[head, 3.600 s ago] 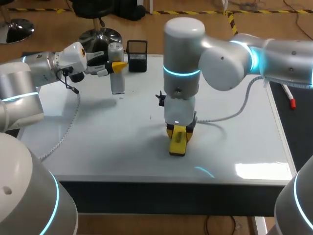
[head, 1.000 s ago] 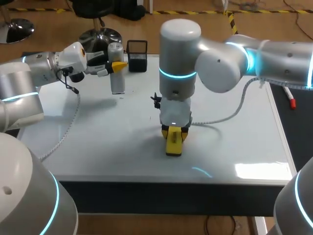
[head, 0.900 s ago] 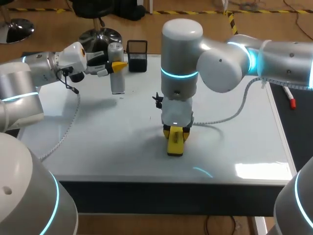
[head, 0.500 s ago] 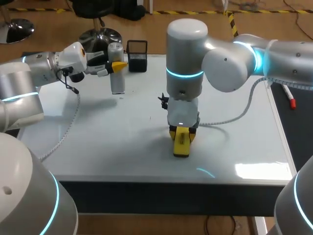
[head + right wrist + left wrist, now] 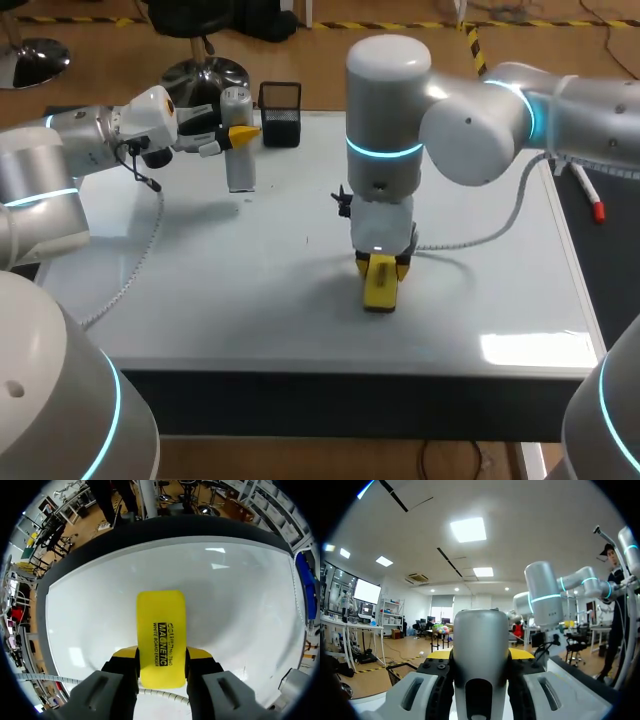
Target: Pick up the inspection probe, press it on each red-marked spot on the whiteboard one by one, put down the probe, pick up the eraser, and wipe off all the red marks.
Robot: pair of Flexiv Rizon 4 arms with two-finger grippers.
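In the head view, the probe (image 5: 240,172) is held upright near the whiteboard's (image 5: 200,270) 11 o'clock corner, clamped from both sides by the left gripper (image 5: 236,134); whether its lower end touches the board cannot be told. A black mesh holder (image 5: 280,113) is seen just beside it, at its 2 o'clock. Near the board's middle, slightly toward 5 o'clock, the yellow eraser (image 5: 380,292) is pressed flat on the surface and gripped by the right gripper (image 5: 381,267), which points straight down. In the left wrist view, the grey probe (image 5: 480,630) is seen filling the gap of the left gripper (image 5: 480,656), both yellow-tipped fingers (image 5: 440,655) being closed against it. In the right wrist view, the eraser (image 5: 161,625) is squeezed between the fingers of the right gripper (image 5: 161,655) and extends toward its 12 o'clock over the whiteboard (image 5: 90,595).
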